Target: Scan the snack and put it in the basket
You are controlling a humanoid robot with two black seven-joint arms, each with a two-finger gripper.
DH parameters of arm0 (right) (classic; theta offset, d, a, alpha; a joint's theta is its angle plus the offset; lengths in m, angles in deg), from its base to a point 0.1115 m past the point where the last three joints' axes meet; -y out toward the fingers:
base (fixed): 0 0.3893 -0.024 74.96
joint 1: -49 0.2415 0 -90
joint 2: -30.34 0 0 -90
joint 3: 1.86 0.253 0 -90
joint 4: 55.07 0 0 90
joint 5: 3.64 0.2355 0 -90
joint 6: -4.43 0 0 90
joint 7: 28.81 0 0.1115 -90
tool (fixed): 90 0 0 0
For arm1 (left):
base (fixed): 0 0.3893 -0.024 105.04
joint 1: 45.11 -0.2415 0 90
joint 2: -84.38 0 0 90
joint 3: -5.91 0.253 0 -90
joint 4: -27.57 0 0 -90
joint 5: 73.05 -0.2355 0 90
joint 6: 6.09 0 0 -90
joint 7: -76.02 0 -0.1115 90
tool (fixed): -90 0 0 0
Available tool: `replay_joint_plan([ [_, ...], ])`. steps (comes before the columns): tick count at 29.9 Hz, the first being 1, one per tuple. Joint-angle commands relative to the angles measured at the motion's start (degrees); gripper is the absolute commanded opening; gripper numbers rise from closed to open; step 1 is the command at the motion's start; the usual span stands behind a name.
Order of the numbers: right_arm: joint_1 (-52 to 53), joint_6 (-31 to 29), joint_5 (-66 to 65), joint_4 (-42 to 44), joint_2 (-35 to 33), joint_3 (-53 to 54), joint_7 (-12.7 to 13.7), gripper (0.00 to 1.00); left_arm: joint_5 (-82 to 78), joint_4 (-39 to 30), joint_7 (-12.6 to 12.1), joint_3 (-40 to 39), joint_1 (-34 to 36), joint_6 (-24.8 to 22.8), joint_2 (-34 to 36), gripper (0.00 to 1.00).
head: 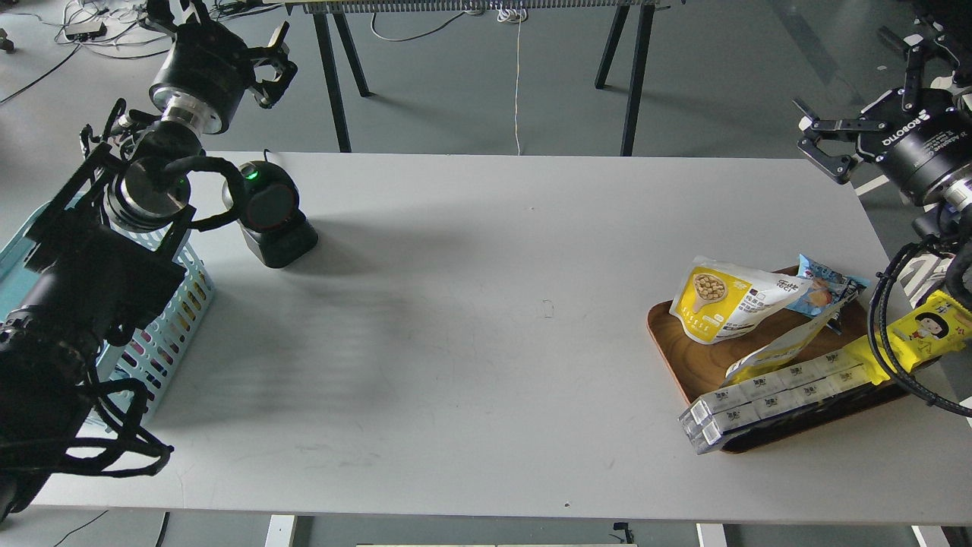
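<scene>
Step in hand: pickup, not yet begun. The snack (727, 298) lies flat on the wooden tray (687, 353), at its far left corner, long axis roughly left-right, top towards the tray's right. Both the right gripper (820, 140) and left gripper (254, 57) are released, empty. Next: right gripper descends to the snack, then the scanner (269, 213), then the basket (171, 323).

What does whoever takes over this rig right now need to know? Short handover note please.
Left gripper: open, empty, raised beyond the table's far left corner, above the scanner.
Right gripper: open, empty, off the table's far right edge, above and behind the tray.
Snack: white and yellow pouch lying on the wooden tray at the right, leaning over its left rim, next to other packets.
Basket: light blue, at the table's left edge, partly hidden by the left arm.
Done: nothing visible; the snack is untouched.
Left: pick the snack, pass it in front of the scanner, drop it in the basket.
</scene>
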State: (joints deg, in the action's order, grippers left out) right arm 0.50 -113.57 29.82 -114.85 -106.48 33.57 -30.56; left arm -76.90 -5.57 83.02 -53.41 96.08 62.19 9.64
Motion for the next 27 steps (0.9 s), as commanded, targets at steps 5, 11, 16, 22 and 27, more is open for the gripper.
replay_joint_plan([
  [5, 0.0, 0.0, -0.2, 0.1, 0.0, -0.2, 0.0, 1.0, 0.0, 0.0, 0.8, 0.0, -0.1, -0.4, -0.1, 1.0],
  [11, -0.4, 0.7, -0.3, 0.0, -0.2, -0.2, 0.0, 1.0, 0.0, 0.1, 0.7, -0.1, 0.1, -0.6, 0.2, 1.0],
  [16, -0.4, 1.7, -0.6, -0.2, -0.7, -0.5, 0.1, 1.0, 0.0, 0.1, 0.7, -0.2, 0.1, -0.7, 0.4, 1.0],
  [22, 0.0, 2.5, -0.7, -1.3, -2.4, -0.8, 0.1, 1.0, 0.0, 0.0, 0.6, -0.1, 0.3, -0.8, 0.5, 1.0],
  [27, 1.0, 3.4, -0.6, -4.5, -6.4, -3.4, 0.1, 1.0, 0.1, -0.4, 0.7, -0.1, 0.3, -0.9, 1.3, 1.0],
])
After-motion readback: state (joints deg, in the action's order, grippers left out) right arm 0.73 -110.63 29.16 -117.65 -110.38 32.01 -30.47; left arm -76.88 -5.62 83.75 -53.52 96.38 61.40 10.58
